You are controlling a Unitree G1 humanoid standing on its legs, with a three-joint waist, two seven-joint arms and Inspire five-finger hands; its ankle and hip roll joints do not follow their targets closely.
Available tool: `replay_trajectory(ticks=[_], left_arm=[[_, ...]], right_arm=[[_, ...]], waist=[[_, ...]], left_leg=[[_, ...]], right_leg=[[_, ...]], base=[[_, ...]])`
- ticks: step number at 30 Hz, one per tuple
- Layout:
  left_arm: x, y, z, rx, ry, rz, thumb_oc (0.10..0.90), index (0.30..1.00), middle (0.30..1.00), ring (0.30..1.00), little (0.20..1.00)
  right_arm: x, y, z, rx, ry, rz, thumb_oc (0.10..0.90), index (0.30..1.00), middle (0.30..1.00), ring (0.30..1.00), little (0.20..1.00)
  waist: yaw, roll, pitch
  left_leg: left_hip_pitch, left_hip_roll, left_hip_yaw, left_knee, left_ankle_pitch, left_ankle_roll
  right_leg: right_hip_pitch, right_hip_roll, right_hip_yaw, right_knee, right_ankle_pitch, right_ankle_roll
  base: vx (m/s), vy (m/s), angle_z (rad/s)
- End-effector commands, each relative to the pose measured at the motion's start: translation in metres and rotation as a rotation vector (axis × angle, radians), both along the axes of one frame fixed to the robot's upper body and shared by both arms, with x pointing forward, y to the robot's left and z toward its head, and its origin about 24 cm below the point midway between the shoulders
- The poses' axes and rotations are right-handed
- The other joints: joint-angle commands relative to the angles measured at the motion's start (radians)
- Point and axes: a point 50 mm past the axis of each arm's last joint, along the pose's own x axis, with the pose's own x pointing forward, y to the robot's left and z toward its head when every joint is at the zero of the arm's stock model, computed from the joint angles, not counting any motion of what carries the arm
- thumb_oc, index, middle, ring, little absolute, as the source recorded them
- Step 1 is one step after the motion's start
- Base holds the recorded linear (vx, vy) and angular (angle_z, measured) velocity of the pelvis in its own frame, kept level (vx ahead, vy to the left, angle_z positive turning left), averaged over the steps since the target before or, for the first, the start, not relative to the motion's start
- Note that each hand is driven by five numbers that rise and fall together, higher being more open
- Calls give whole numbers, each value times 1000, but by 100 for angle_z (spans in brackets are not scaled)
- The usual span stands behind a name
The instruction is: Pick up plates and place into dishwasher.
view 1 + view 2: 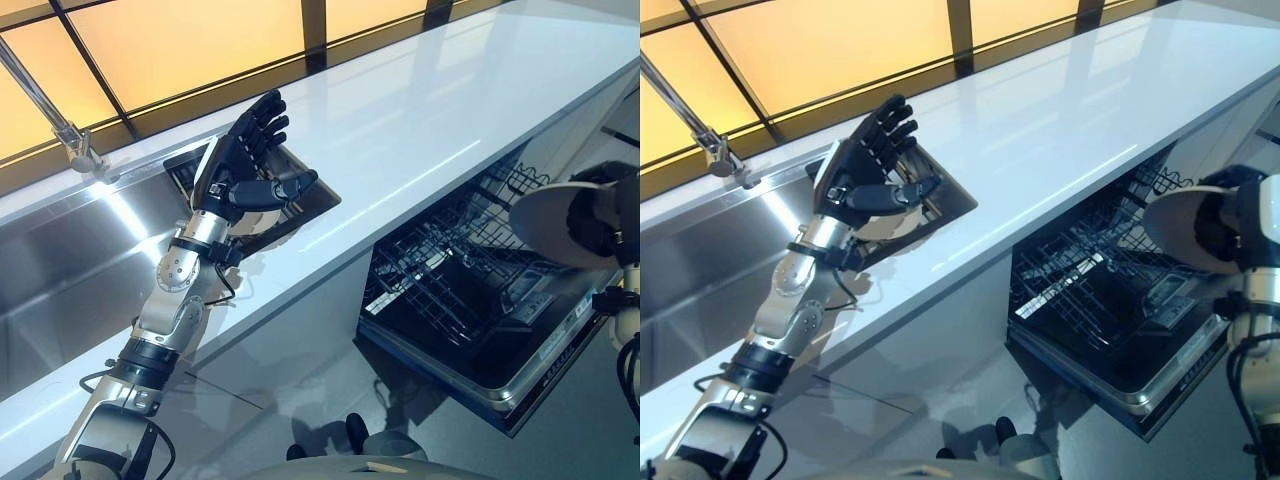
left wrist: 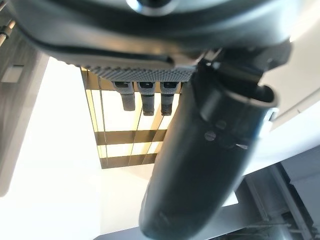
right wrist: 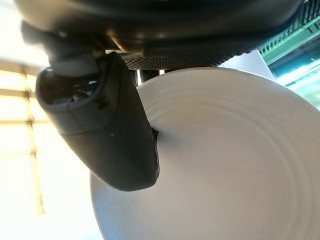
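A pale round plate (image 1: 548,222) is held on edge at the right, above the open dishwasher (image 1: 470,300). My right hand (image 1: 605,215) is shut on the plate (image 3: 225,160), its thumb (image 3: 110,130) pressed onto the face near the rim. My left hand (image 1: 245,165) is raised over the right end of the sink, fingers straight and thumb out, holding nothing. Its thumb (image 2: 200,165) and fingers (image 2: 145,97) stand apart in the left wrist view.
The dishwasher's wire rack (image 1: 1090,270) is pulled out over the lowered door (image 1: 1170,380). A steel sink (image 1: 70,250) with a tap (image 1: 60,125) lies at the left. A dark drainer (image 1: 300,195) sits behind my left hand. The white counter (image 1: 440,110) runs to the right.
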Motion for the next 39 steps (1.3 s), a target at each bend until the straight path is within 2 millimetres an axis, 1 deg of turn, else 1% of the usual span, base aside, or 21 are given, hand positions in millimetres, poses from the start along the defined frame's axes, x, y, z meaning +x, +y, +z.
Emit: replay_trajectory(ticks=[1,4,5,7,10,17,23,30,33,39], left_arm=[[-7,-6,43,22,-244,-34,800,900,900,900,900],[-7,-17,45,37,-255,-56,800,900,900,900,900],[-6,-20,46,41,-259,-62,800,900,900,900,900],[-6,-23,48,53,-266,-70,800,900,900,900,900],[-5,-28,52,68,-275,-88,800,900,900,900,900],[-6,-36,52,59,-263,-117,800,900,900,900,900],[-7,-38,47,46,-245,-124,800,900,900,900,900],[-6,-37,46,41,-239,-117,800,900,900,900,900],[-6,-37,48,32,-243,-112,800,900,900,900,900],[-8,-35,47,24,-248,-97,800,900,900,900,900]], right_arm=[[12,-6,17,-42,-38,-39,100,300,300,300,200],[22,-2,-15,43,59,-95,100,300,300,300,200],[25,-1,-23,70,76,-108,100,300,300,300,200],[29,0,-30,96,101,-127,100,300,300,300,200],[39,2,-48,141,160,-175,100,300,300,300,200],[54,11,-76,235,259,-264,100,300,300,300,200],[62,25,-91,247,311,-284,100,300,300,300,200],[73,38,-94,226,361,-258,100,300,300,300,200],[80,51,-97,187,397,-213,100,300,300,300,200],[81,63,-106,149,454,-168,100,300,300,300,200]], waist=[[22,-31,-141],[35,-27,-135],[40,-26,-134],[47,-24,-132],[64,-19,-130],[102,-9,-126],[125,-2,-123],[143,0,-124],[154,2,-124],[166,2,-124]], left_leg=[[9,-24,3,7,-134,35],[11,-26,-3,7,-135,38],[12,-26,-6,7,-135,38],[13,-27,-9,7,-135,38],[15,-28,-16,7,-137,37],[16,-32,-39,7,-137,36],[15,-36,-57,7,-134,36],[12,-40,-72,7,-130,35],[9,-43,-81,7,-130,36],[6,-45,-91,7,-128,37]], right_leg=[[40,58,-1,6,-88,36],[44,56,-8,6,-90,33],[45,56,-11,6,-90,32],[47,55,-16,6,-90,31],[52,53,-26,6,-93,29],[60,48,-49,6,-98,24],[65,43,-67,6,-99,20],[67,41,-80,6,-101,16],[66,41,-86,6,-103,14],[67,39,-93,6,-107,13]], base=[[0,0,0],[0,0,0],[0,0,0],[0,0,0],[5,-9,1],[12,-23,8],[5,-10,15],[0,-5,8],[0,0,0],[-14,4,2]])
